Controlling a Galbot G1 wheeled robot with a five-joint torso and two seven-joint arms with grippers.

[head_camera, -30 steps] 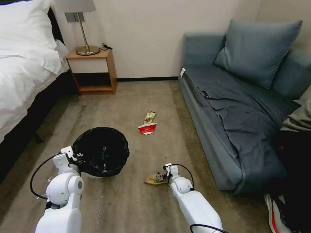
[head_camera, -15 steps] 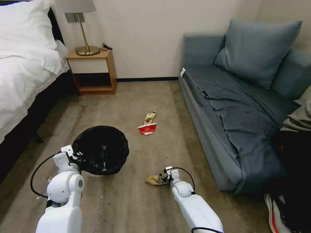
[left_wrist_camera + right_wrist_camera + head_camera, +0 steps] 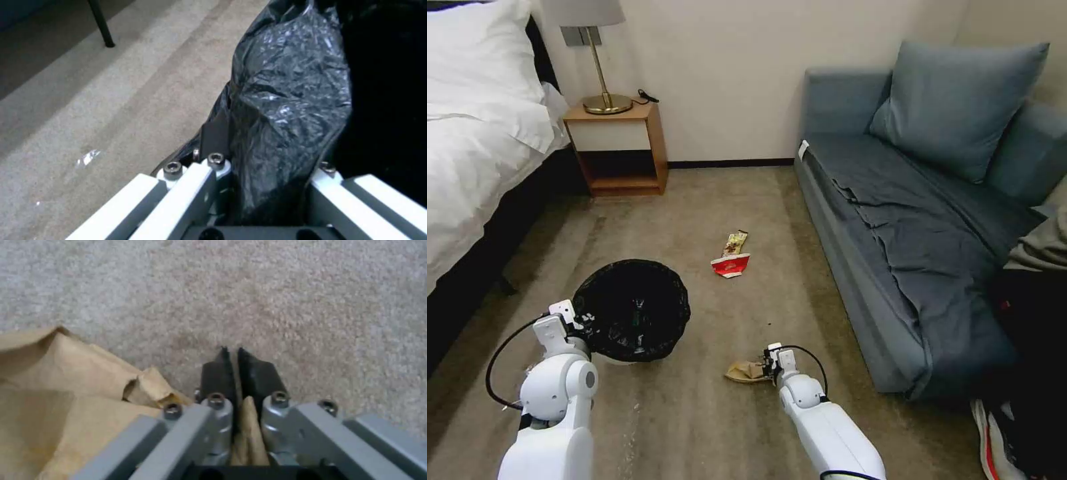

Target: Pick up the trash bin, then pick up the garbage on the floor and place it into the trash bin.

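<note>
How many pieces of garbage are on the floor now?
3: brown paper bag pinched in right claw; red-and-white wrapper and gold wrapper mid-carpet. Others may be hidden.

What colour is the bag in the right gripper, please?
Light brown bag, clearest in the right wrist view.

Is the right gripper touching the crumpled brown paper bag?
Touching: the right wrist view shows the right gripper shut on a fold of the crumpled brown paper bag.

Crinkly, glossy black plastic bag (image 3: pixel 289 100) lines the trash bin (image 3: pixel 631 311) pinched between the left jaws. Matt, creased brown paper bag (image 3: pixel 66 400) sits between the right jaws, over rough, fibrous carpet (image 3: pixel 289 300).
</note>
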